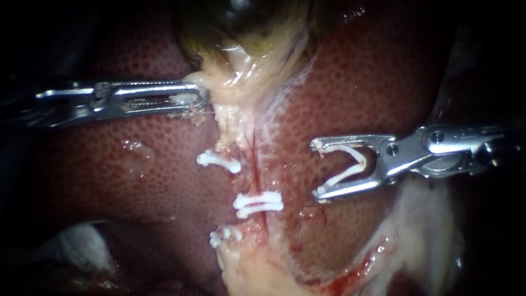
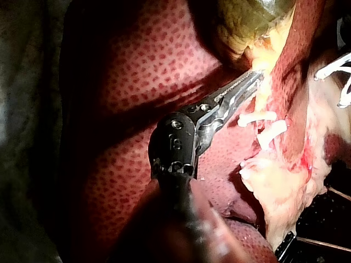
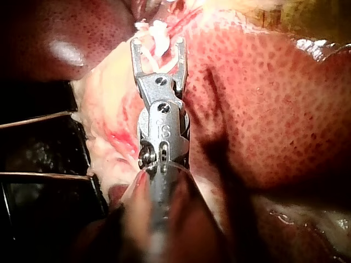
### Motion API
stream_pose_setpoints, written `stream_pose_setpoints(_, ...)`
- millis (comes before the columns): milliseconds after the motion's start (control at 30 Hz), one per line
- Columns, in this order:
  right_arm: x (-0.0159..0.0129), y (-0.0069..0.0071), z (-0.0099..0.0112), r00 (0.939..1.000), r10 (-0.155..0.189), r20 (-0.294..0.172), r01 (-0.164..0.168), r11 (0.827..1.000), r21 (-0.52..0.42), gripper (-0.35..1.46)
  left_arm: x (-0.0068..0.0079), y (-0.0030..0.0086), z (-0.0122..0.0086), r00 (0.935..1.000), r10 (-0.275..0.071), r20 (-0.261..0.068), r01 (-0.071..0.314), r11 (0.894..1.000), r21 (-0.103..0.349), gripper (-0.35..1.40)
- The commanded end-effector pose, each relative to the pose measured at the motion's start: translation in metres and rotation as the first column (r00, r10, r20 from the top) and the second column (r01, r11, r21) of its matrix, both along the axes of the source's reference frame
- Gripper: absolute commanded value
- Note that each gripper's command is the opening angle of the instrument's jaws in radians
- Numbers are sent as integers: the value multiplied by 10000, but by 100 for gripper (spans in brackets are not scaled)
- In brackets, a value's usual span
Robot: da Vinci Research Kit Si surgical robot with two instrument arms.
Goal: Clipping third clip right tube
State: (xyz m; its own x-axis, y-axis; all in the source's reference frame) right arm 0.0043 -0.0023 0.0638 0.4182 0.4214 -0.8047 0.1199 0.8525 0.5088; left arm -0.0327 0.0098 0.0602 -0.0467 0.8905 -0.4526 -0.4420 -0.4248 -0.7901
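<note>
Jaws of my silver right instrument (image 1: 316, 169) hold an open white clip (image 1: 350, 164); the thin red right tube (image 1: 256, 164) runs up-down just left. My silver left instrument (image 1: 203, 97) pinches pale yellow tissue (image 1: 230, 87).

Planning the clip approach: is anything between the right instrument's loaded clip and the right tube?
Nothing visible. Only liver surface lies between the open clip in the right instrument and the right tube; the left instrument grips tissue near the gallbladder.

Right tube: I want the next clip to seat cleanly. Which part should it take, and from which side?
Probably the bare stretch of the right tube above its white clips, approached from the view's right. The tube runs upright, so the open clip in the right instrument faces it square on.
</note>
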Motion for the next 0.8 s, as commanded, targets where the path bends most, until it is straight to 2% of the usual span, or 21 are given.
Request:
stream_pose_setpoints(33, 0, 0, 0, 10000, -1, 3, 1, 10000, 3, 50, 3, 2, -5, 10000, -50, 2, 50, 9999, -88, -35)
stream_pose_setpoints(233, 2, 0, 1, 10000, 29, 27, -29, 10000, 51, 50, 19, 10, -19, 9998, -222, -26, 221, 9995, -245, -35)
stream_pose_setpoints(500, 11, -6, 8, 9998, 132, 121, -136, 9993, 336, 50, 22, 9, -19, 9994, -331, -118, 328, 9992, -248, -35)
stream_pose_setpoints(633, 25, -11, 20, 9995, 244, 221, -256, 9982, 545, 50, 22, 9, -17, 9993, -357, -140, 354, 9991, -251, -35)
stream_pose_setpoints(800, 51, -18, 46, 9984, 408, 381, -440, 9951, 883, 50, 22, 9, -15, 9991, -384, -163, 380, 9989, -260, -35)
